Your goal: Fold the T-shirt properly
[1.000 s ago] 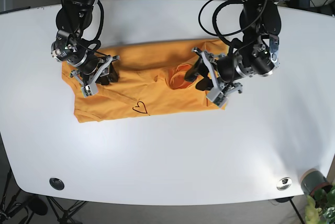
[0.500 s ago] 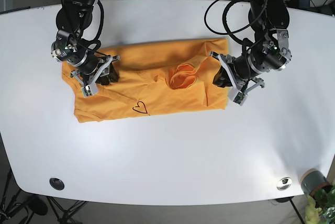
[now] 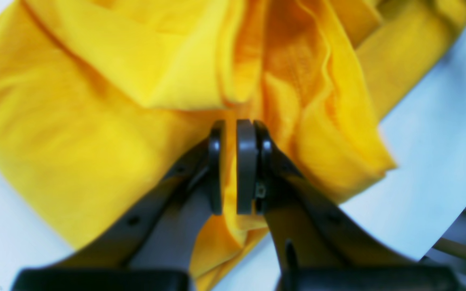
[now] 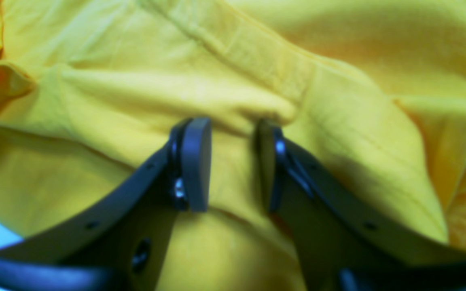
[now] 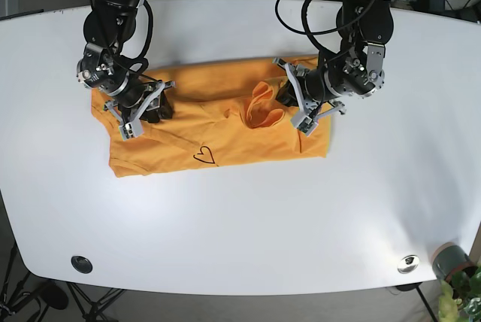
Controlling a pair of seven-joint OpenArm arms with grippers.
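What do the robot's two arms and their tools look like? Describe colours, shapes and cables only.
Both arms are black with silvery-grey wrist housings. Black cables loop beside the left arm. The left tool and the right tool each have two dark, flat-padded fingers on angled struts with small holes.

T-shirt orange-yellow, small black heart outline; table white; claws apparently dark grey.

Left gripper: jaws pinching nearly closed on yellow cotton T-shirt. Right gripper: jaws resting parted, pressing downward.
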